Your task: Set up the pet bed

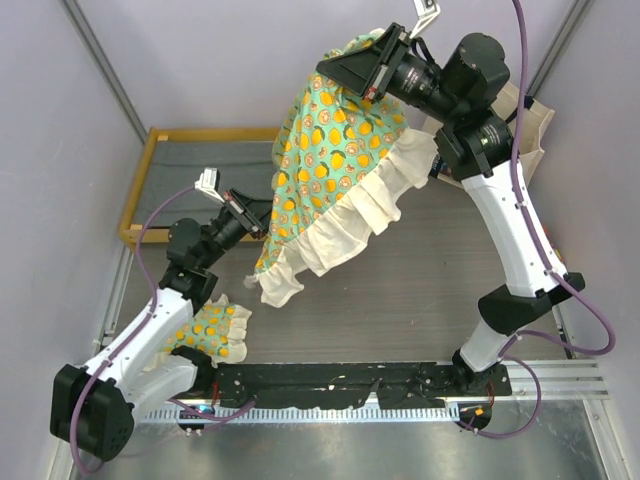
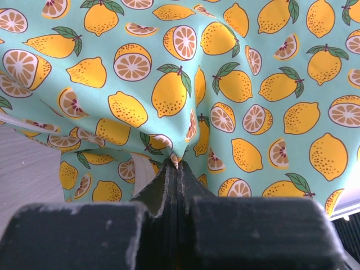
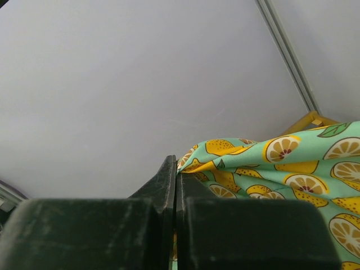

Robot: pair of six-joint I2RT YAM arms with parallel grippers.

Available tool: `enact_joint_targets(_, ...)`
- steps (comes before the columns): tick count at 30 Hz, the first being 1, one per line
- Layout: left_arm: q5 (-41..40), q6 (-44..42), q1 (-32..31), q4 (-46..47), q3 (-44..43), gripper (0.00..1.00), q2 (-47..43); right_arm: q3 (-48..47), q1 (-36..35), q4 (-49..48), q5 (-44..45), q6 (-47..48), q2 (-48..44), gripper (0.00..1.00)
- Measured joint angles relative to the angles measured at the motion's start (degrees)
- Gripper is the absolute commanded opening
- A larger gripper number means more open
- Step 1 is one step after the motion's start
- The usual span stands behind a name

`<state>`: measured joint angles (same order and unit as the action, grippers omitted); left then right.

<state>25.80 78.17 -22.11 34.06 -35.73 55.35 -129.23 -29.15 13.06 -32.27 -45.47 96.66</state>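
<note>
Above the grey table (image 1: 420, 290) — a lemon-print cushion hangs between both arms.

Nearest, beside the left arm's base, a small matching ruffled pillow (image 1: 215, 332) lies on the table. Past it, the left gripper (image 2: 175, 163) is clamped on a fold of the mint-green, lemon-printed mattress cushion with a cream ruffle (image 1: 335, 150). Its wrist view shows the jaws pressed together on pinched fabric, while the top view shows only the gripper meeting the cushion's left edge. Higher and farther, the right gripper (image 3: 175, 169) is closed on the cushion's top edge, and the cloth drapes down from it. The top view adds the light-wood rectangular bed frame with a grey base (image 1: 137, 195) at the far left — partly behind the cushion — and a cream tote bag (image 1: 535, 120) behind the right arm.
</note>
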Motion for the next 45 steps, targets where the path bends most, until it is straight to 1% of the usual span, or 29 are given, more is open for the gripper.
enact_joint_targets(2,0.1,-0.7,0.0,-0.3,-0.2,0.00,-0.1,0.0,0.0,0.6,0.1,0.6,-0.5,0.01)
enact_joint_targets(6,0.8,-5.5,0.0,-6.4,-5.0,0.00,-0.9,0.9,0.0,2.5,1.5,3.0,-2.4,0.01)
enact_joint_targets(9,0.5,-9.7,0.0,-11.3,-8.3,0.00,-4.1,3.0,0.0,3.5,3.3,5.0,-4.7,0.01)
enact_joint_targets(12,-0.2,-12.7,0.0,-14.3,-9.3,0.00,-8.2,5.2,0.0,4.2,4.9,6.8,-7.1,0.01)
enact_joint_targets(15,-0.9,-16.3,0.0,-18.4,-11.6,0.00,-9.4,5.8,0.0,5.0,5.7,8.1,-7.8,0.01)
enact_joint_targets(17,-1.9,-20.9,0.1,-23.2,-15.9,0.00,-8.6,5.8,0.0,5.5,5.9,8.7,-7.7,0.01)
enact_joint_targets(19,-3.4,-26.5,1.2,-30.5,-23.1,0.00,-7.0,4.5,0.0,6.8,5.7,9.4,-6.6,0.01)
enact_joint_targets(21,-4.8,-32.0,2.7,-35.2,-30.2,0.00,-5.2,0.8,0.0,8.0,5.2,9.7,-3.9,0.01)
enact_joint_targets(23,-6.2,-38.0,5.4,-40.3,-39.8,0.00,-2.4,-5.2,-0.1,9.0,4.0,9.9,0.4,0.01)
enact_joint_targets(27,-8.0,-45.8,10.0,-43.8,-50.8,0.00,1.3,-14.3,-1.5,8.5,1.8,9.9,8.7,0.01)
enact_joint_targets(29,-9.0,-49.5,12.5,-45.8,-54.9,0.00,3.3,-16.9,-3.1,7.1,0.6,9.9,12.8,0.01)
enact_joint_targets(32,-11.4,-55.2,16.4,-47.1,-59.8,0.00,6.1,-17.8,-5.3,4.8,0.3,10.4,17.7,0.01)
enact_joint_targets(34,-13.1,-58.6,18.2,-47.1,-61.1,0.00,7.6,-17.9,-6.4,3.7,1.4,11.5,20.8,0.01)
enact_joint_targets(36,-15.9,-61.7,19.5,-46.5,-60.2,0.00,8.4,-18.1,-7.2,2.6,3.3,12.7,24.7,0.01)
enact_joint_targets(39,-20.0,-64.6,20.9,-43.8,-53.3,0.00,8.6,-18.7,-8.0,1.9,5.7,14.2,30.8,0.01)
enact_joint_targets(42,-22.8,-66.2,22.7,-42.2,-45.9,0.00,10.0,-21.6,-9.2,2.2,9.1,17.3,38.6,0.01)
enact_joint_targets(45,-25.4,-66.7,25.2,-41.7,-41.9,0.00,12.9,-21.5,-10.4,3.5,13.5,20.9,43.9,0.01)
